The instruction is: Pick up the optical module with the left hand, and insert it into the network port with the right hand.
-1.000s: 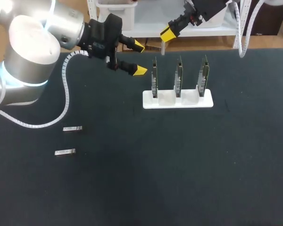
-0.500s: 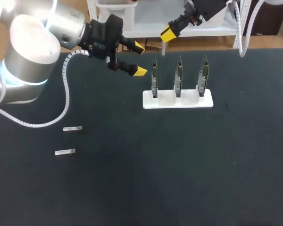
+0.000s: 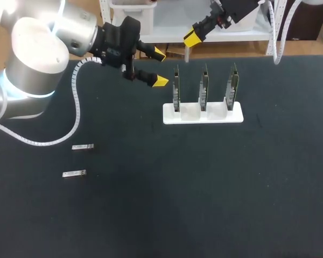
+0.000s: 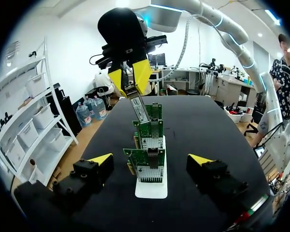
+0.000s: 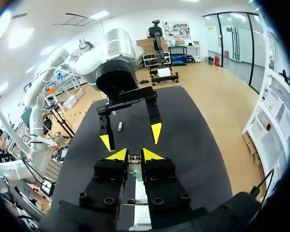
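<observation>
Black tabletop (image 3: 204, 188) is carrying a white holder (image 3: 202, 114) toward its far edge, near the middle, with three green cards (image 3: 176, 88) standing upright in it.

Right gripper (image 3: 191, 37) is hanging raised over the holder and clenching the optical module (image 4: 138, 109). The silver body is pointing down from between the yellow tips toward the row of cards. I cannot see it touching any of them.

Left gripper (image 3: 160, 67) is hovering just beside the holder's left end, fingers spread wide and empty, looking along the row at the nearest network port (image 4: 150, 155).

Two more modules (image 3: 82, 146) are lying flat near the left edge, well apart from both grippers.

Change: almost nothing is moving. Left gripper is sitting just where it was a second ago and has been steady for the last half second. Right gripper and its module are not shifting at all.

Reading: the pick-up part looks finished, since the module is already with the right arm. Insertion is not yet begun. The next move is likely calling for lining the module's end up squarely with a port. Which card is meant, I cannot tell.
</observation>
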